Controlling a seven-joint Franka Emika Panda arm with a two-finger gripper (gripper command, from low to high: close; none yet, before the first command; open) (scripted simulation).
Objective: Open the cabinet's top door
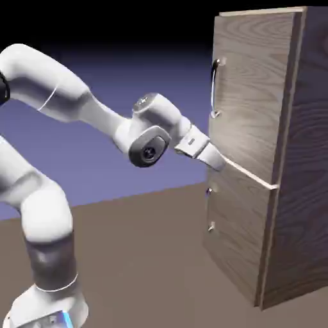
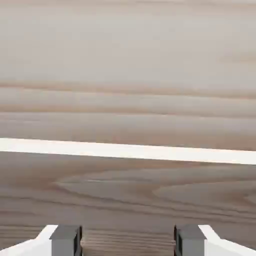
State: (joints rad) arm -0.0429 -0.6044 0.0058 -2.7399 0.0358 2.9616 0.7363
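The cabinet [image 1: 307,160] stands at the exterior view's right, tall and wood-grained. Its top door [image 1: 253,96] lies flush with the front and carries a long curved silver handle [image 1: 214,86] near its left edge. My gripper [image 1: 220,163] points at the front well below that handle, right at the pale seam [image 1: 256,178] between the two panels. It holds nothing. In the hand view, wood grain fills the picture and the pale seam [image 2: 128,151] crosses it. My gripper [image 2: 128,240] is open, its grey fingertips [image 2: 66,239] apart at the bottom edge.
Below the seam sits the shorter lower panel [image 1: 237,237] with a small handle [image 1: 209,208]. The brown floor [image 1: 147,269] spreads between the arm's base and the cabinet.
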